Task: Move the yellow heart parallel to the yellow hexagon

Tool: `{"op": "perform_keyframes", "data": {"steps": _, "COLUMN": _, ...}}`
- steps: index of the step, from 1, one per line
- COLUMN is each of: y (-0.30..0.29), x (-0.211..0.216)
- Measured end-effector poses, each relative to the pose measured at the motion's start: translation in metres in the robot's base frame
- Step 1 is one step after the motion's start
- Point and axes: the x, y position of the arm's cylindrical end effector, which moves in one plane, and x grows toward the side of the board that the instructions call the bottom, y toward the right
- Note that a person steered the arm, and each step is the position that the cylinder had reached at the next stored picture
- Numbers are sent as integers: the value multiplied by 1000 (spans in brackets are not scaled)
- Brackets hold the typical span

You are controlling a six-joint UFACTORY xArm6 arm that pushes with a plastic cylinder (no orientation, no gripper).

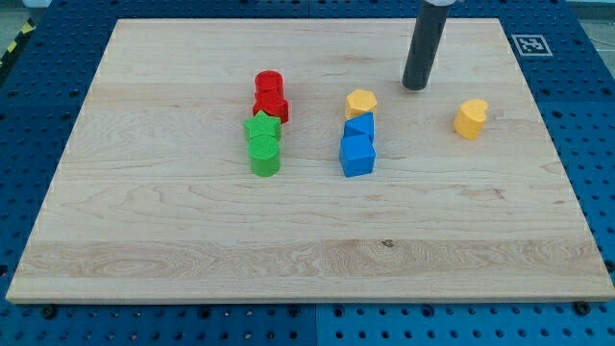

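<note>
My tip (415,86) rested on the wooden board (144,240) near the view's top, right of centre. It is a bare rod end with nothing to open or close, and it held and touched no block.

Farthest to the view's left of my tip stood the red pair: a red cylinder (268,84) with a second red block (273,106) touching it just below; that second block's shape was hard to make out, possibly a heart or a cube. Directly below them, lower and well left of my tip, a green star (261,127) sat against a green cylinder (265,157).

Nearer, just down and left of my tip, stood the yellow hexagon (361,102), apart from the rod. Under it, a blue block (359,126) of angular shape touched a blue cube (356,156).

To the right of my tip and a little lower stood the yellow heart (471,118), alone and well apart from the hexagon, slightly lower in the view than it.

The board lay on a blue perforated table (586,96). A black-and-white marker tag (529,43) was at the board's top right corner, right of my tip.
</note>
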Motion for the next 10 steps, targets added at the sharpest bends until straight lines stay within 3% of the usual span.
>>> {"op": "perform_keyframes", "data": {"steps": 10, "y": 0, "x": -80}}
